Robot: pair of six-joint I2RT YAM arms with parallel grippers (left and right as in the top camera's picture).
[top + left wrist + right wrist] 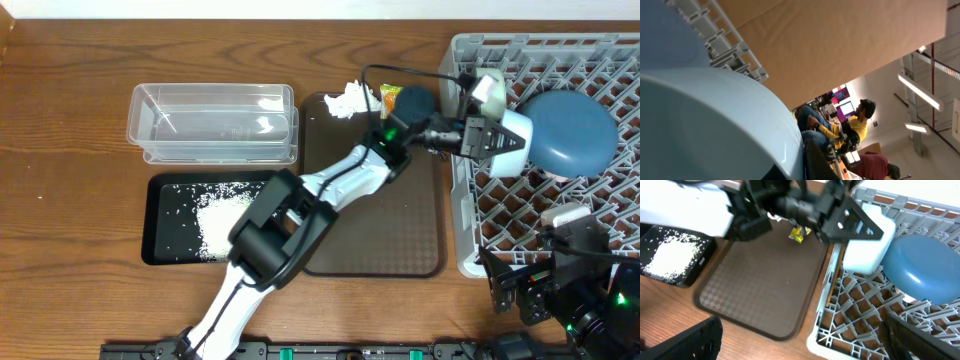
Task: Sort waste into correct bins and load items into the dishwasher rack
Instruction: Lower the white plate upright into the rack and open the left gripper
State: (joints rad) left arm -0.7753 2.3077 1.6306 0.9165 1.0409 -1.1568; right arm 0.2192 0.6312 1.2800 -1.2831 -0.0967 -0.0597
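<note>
Overhead: left gripper (490,136) clamped on the rim of a pale mint-green bowl (516,142).
Bowl tilted at grey lattice dishwasher rack's (600,62) left edge, beside dark blue bowl (572,130); right gripper (805,345) spread, empty.

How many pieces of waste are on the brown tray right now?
2: a crumpled white tissue and a snack wrapper, side by side at the far edge of the brown tray. The left arm crosses the tray and may hide more.

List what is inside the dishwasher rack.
A dark blue bowl lies upside down in the dishwasher rack. The left end effector holds a mint-green bowl over its left edge. The space under the blue bowl is hidden, and the right arm covers the near corner.
</note>
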